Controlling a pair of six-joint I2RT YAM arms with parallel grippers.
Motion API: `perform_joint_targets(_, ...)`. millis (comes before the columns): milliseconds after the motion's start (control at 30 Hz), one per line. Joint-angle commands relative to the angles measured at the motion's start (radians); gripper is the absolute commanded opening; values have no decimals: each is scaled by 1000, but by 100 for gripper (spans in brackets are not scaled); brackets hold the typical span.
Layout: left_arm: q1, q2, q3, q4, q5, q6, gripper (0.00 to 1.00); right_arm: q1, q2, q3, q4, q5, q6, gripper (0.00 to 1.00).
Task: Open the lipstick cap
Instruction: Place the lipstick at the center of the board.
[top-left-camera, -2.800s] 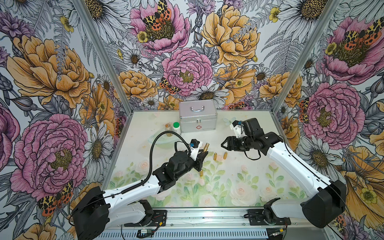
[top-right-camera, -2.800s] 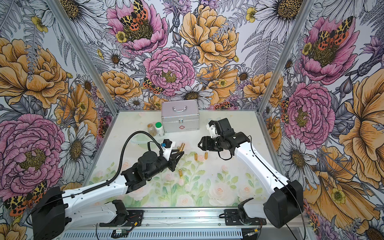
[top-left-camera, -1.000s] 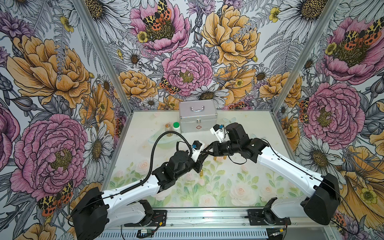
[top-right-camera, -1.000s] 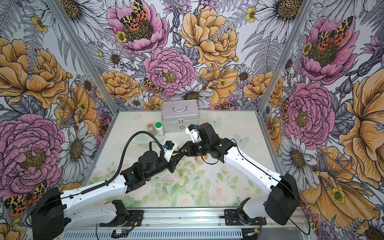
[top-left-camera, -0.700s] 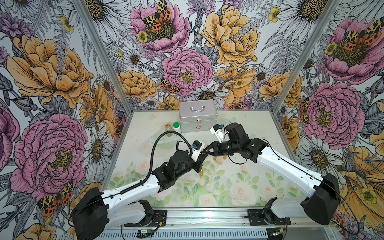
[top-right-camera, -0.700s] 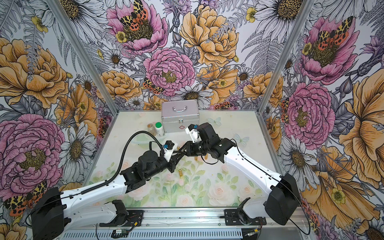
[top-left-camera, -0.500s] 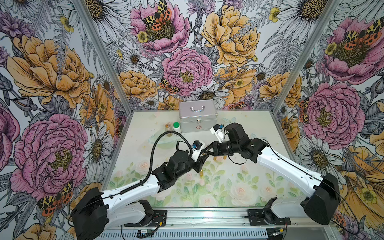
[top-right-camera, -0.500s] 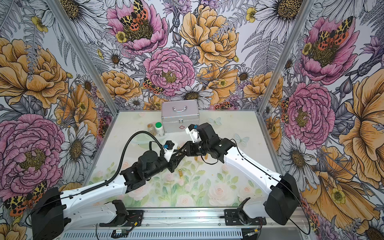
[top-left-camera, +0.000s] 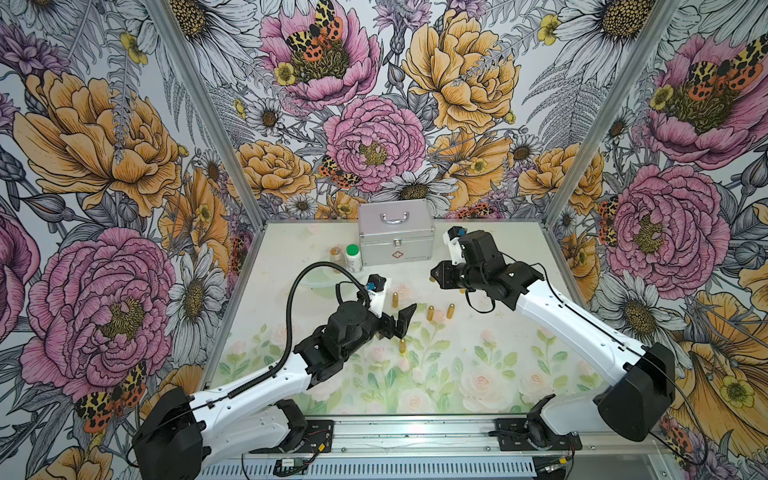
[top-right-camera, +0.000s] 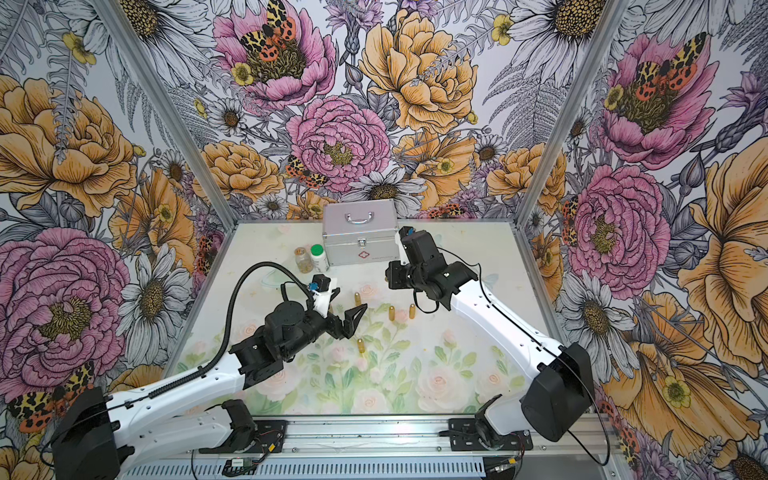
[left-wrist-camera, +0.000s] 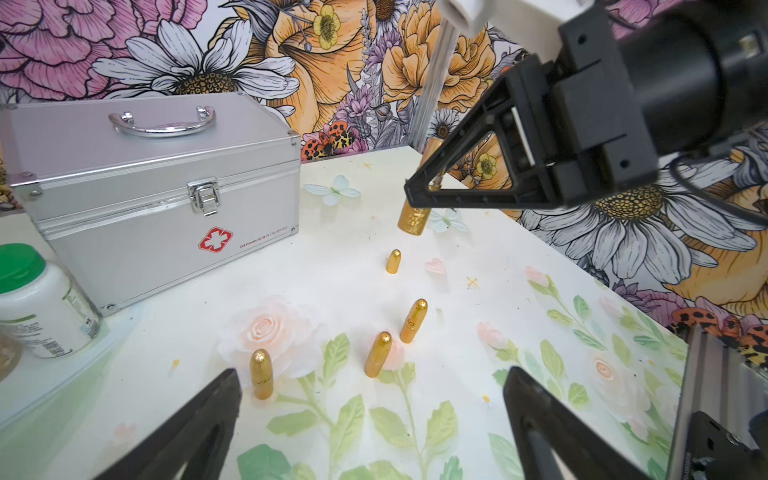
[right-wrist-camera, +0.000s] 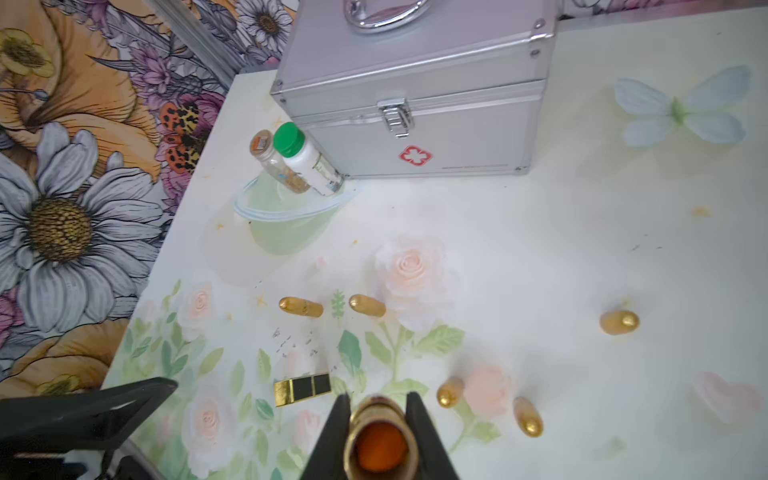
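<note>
Since a second ago the two tools have parted: we note the left tool (top-left-camera: 401, 318) drawn back from the meeting point, its jaws now spread wide and holding nothing. We find the right tool (top-left-camera: 435, 275) raised above the table (top-left-camera: 478, 374), pinched narrow on a gold lipstick tube (left-wrist-camera: 411, 218), near the front right corner of the silver case (top-left-camera: 395, 241). The tube's open end shows orange inside in the right wrist view. We record a gold-and-black piece (right-wrist-camera: 302, 388) lying flat on the table near the left tool; we cannot tell which half is the cap. Other gold lipsticks (left-wrist-camera: 378, 353) stand upright on the table between the arms. A green-capped bottle (top-left-camera: 353, 257) stands just beside the case.
</note>
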Motion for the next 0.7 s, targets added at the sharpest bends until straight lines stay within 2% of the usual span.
perform_joint_targets(0, 12, 19, 25, -52, -47, -72, 99, -13, 64, 38, -14, 239, -83, 19)
perform_joint_targets(100, 10, 68, 64, -90, -47, -83, 99, -17, 99, -3, 65, 316, -119, 18)
perform_joint_targets(133, 8, 84, 80, -105, -81, -88, 99, -24, 107, -22, 98, 324, -120, 18)
perform_joint_targets(400, -39, 210, 177, -152, -115, -100, 99, -71, 252, -80, 256, 299, -119, 18)
perform_joint_targets(667, -45, 254, 205, -154, -108, -100, 99, -94, 349, -105, 343, 268, -146, 18)
